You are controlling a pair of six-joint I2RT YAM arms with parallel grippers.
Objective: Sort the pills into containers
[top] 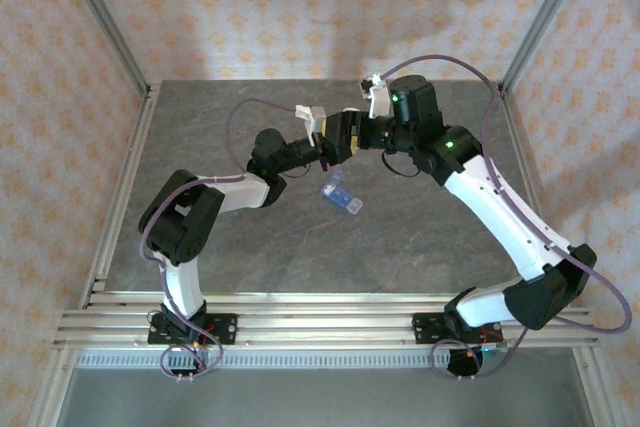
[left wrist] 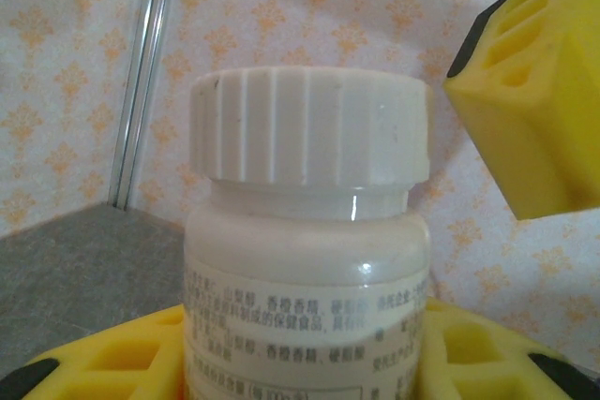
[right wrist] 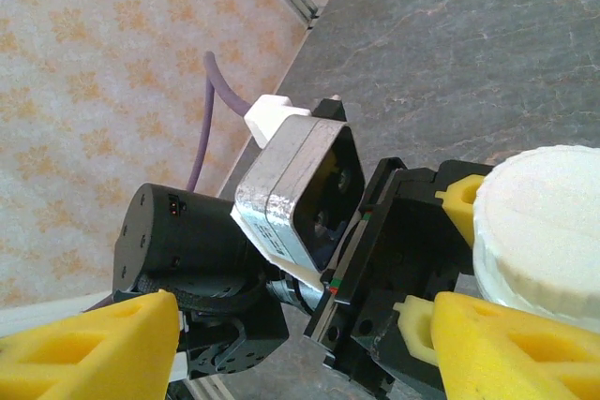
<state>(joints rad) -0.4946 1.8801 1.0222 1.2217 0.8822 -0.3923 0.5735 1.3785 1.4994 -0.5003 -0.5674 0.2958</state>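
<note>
A white-capped bottle (left wrist: pixel 307 259) with a printed label stands upright in my left gripper (left wrist: pixel 309 367), whose yellow fingers (left wrist: pixel 112 362) are shut on its lower body. My right gripper (right wrist: pixel 300 362) is open, its yellow fingers (right wrist: pixel 94 344) wide apart. One of them hangs just beside the ribbed cap (right wrist: pixel 548 231), apart from it, and also appears as a yellow finger (left wrist: pixel 530 100) to the upper right of the cap (left wrist: pixel 309 124). The two grippers meet above the table's middle, left gripper (top: pixel 328 147) and right gripper (top: pixel 352 135). The light-blue containers (top: pixel 342 195) lie on the table below them. The pills are hidden.
The grey stone-patterned table (top: pixel 300 237) has metal frame posts (top: pixel 105 22) at its back corners and patterned walls behind. My left arm's wrist camera (right wrist: pixel 300 189) and purple cable (right wrist: pixel 211 110) sit close in front of the right gripper.
</note>
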